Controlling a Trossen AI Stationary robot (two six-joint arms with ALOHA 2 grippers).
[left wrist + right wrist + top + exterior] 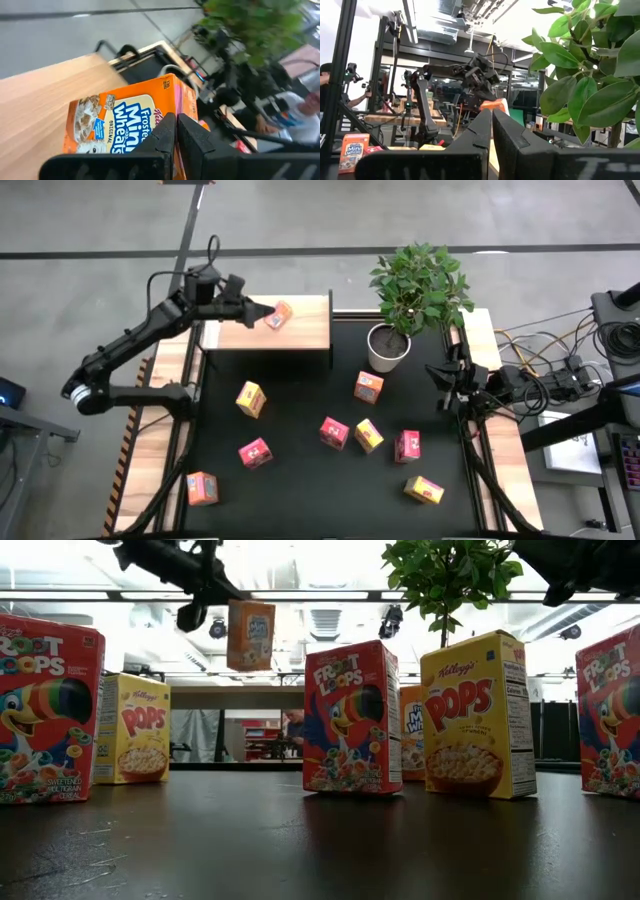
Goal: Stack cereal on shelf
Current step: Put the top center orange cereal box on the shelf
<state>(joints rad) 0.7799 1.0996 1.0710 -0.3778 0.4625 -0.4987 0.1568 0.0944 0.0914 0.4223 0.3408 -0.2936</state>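
Now, with my left gripper point(258, 311) jaws pinching an orange box point(279, 315) above the shelf point(300, 335), I should lower it level before releasing, while my right gripper point(443, 373), jaws pressed together, waits near the plant point(415, 285).

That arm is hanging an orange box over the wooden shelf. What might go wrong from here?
The left gripper pinches the orange cereal box by one edge, tilted above the shelf, so it might slip or land crooked and topple. It also sits near the shelf's back edge and could fall off. The plant stands clear of the shelf's right end.
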